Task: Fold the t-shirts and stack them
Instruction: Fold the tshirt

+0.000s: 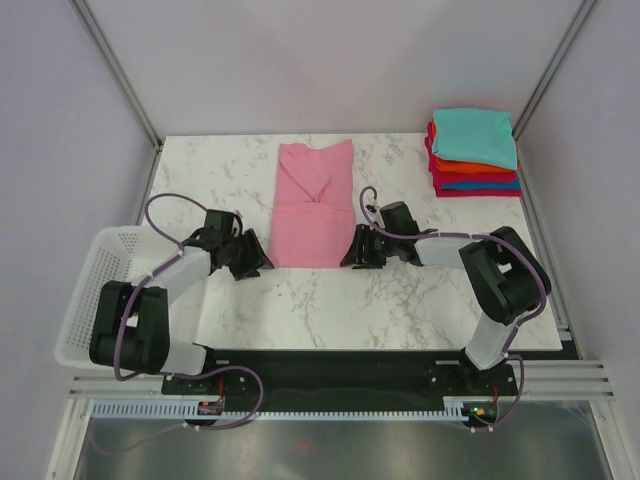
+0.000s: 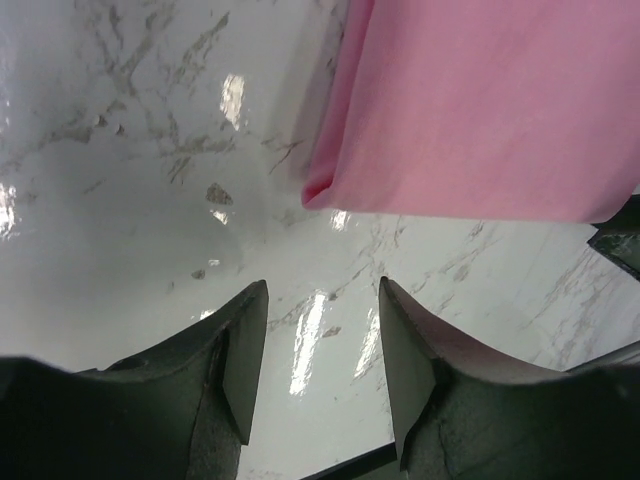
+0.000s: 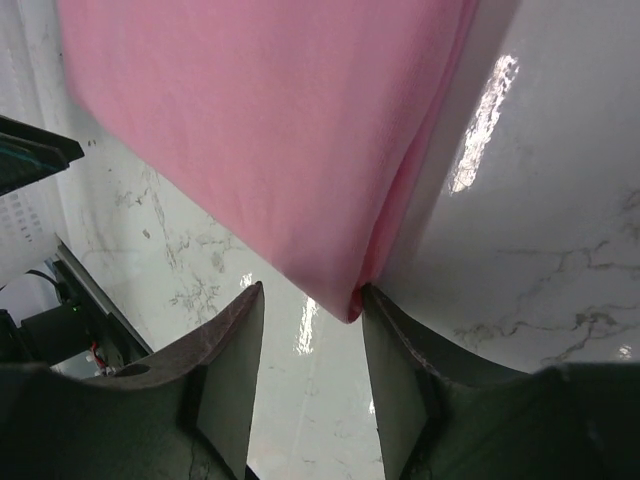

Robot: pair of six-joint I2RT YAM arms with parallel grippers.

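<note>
The pink t-shirt (image 1: 313, 205) lies on the marble table, folded into a long strip with the sleeves turned in. A stack of folded shirts (image 1: 474, 152), teal on top of orange, blue and red, sits at the back right. My left gripper (image 1: 255, 256) is open and empty just left of the pink shirt's near left corner (image 2: 318, 192). My right gripper (image 1: 352, 254) is open at the near right corner; in the right wrist view the corner tip (image 3: 352, 308) sits right by the right finger (image 3: 400, 370), jaws not closed on it.
A white mesh basket (image 1: 92, 290) stands at the left edge of the table, beside the left arm. Grey walls enclose the table on three sides. The black base rail (image 1: 330, 368) runs along the near edge.
</note>
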